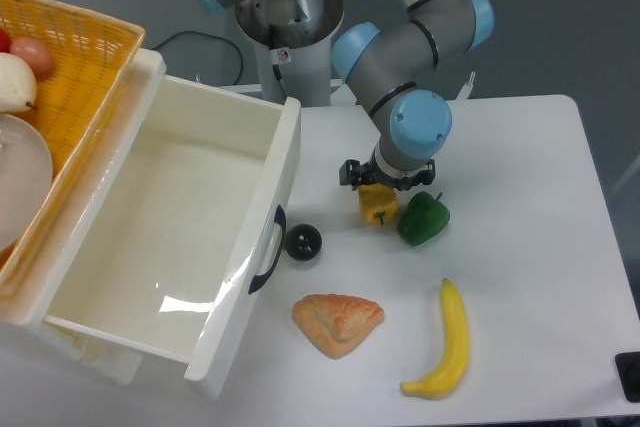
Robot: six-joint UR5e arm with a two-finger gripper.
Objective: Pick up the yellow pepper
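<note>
— From the fixed camera, where do we stand with the yellow pepper (378,206)?

— It lies on the white table (530,247), near the middle, just beside the green pepper (424,218) on that one's left. Our gripper (386,183) hangs right over its far end, so we see only the near half of the fruit poking out from under the wrist.

— And the fingers, spread or pinched?

— We cannot tell. The blue wrist joint hides the fingertips (only the black gripper body shows on either side), so whether they straddle the pepper or already squeeze it stays unknown.

— Which way does it lie from the pincer?

— Directly beneath, reaching a little toward the camera. Its long axis seems to run away from us toward the robot base, with the dark stem at the near end. We judge the move ahead is mostly vertical, with hardly any sideways shift.

— Anything in the way?

— The green pepper sits close on one side. The black ball (303,242), the pastry (338,322) and the banana (446,341) lie well apart.
</note>
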